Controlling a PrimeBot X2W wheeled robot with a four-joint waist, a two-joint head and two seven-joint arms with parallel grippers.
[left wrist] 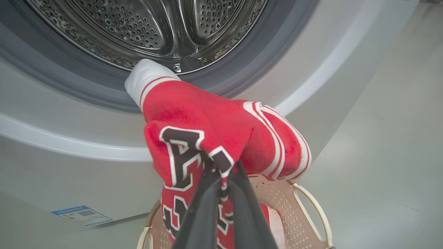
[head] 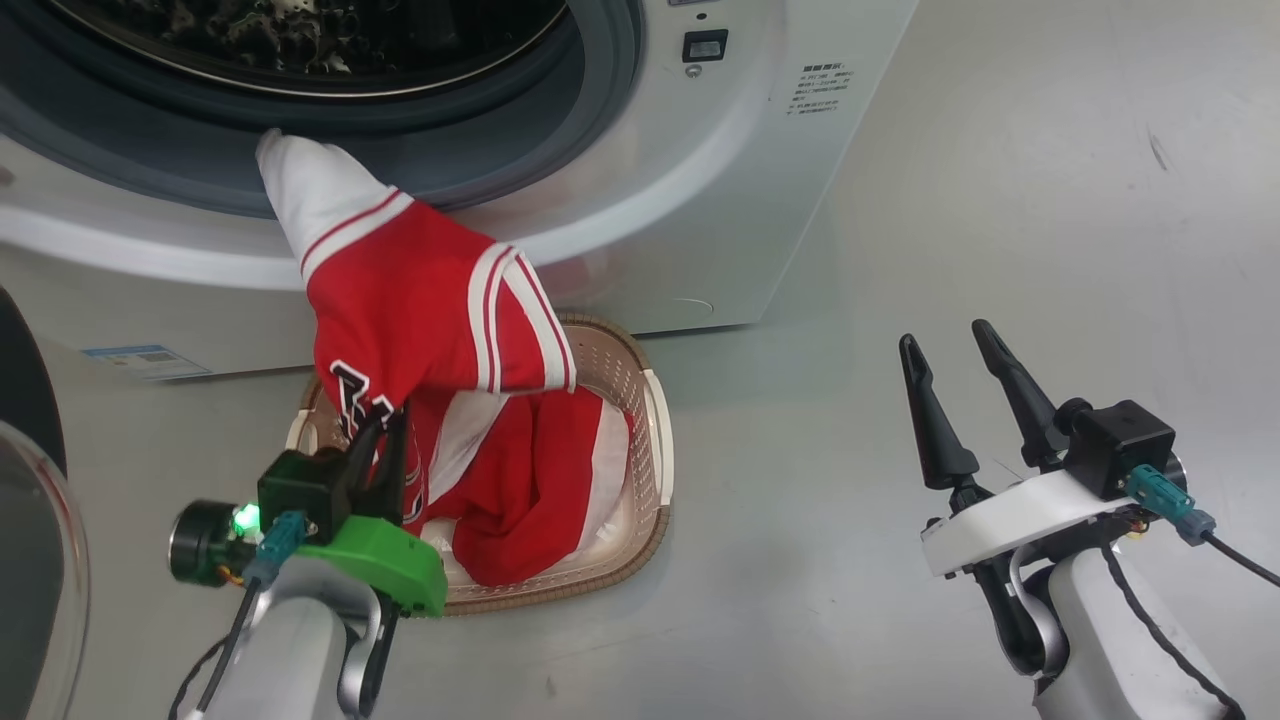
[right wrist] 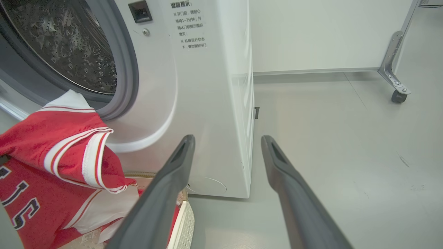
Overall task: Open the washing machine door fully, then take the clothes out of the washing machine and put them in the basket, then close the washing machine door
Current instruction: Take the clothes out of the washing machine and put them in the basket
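My L fingers (head: 388,460) were pressed together on the red jersey (head: 420,300), pinching the fabric right at the black-and-white lettering. In the L wrist view they bit into the cloth just below a big block letter.

The jersey was stretched btwn two spots. Its white-cuffed end lay on the grey rubber ring (head: 600,100) at the bottom lip of the washing machine (head: 720,200) opening. The rest hung down the white front twd the basket (head: 655,420). The shiny perforated drum (left wrist: 155,27) showed just behind the cuff.

The basket sat on the floor (head: 1000,250), close against the machine's front and below the opening. A second red-and-white garment (head: 560,480) was heaped inside and took up most of it. The jersey's lower part hung over the basket's L side, above that heap. I couldn't tell if the two clothes touched.

The door (head: 25,420) stood swung open at the far L edge of the head view, w/ only part of its black ring and clear glass in frame. A small blue label (head: 140,360) sat low on the machine front, L of the basket.

My R fingers (head: 930,410) were spread wide w/ nothing btwn them, above the floor well to the R of the basket. In the R wrist view they pointed twd the machine's front R corner.
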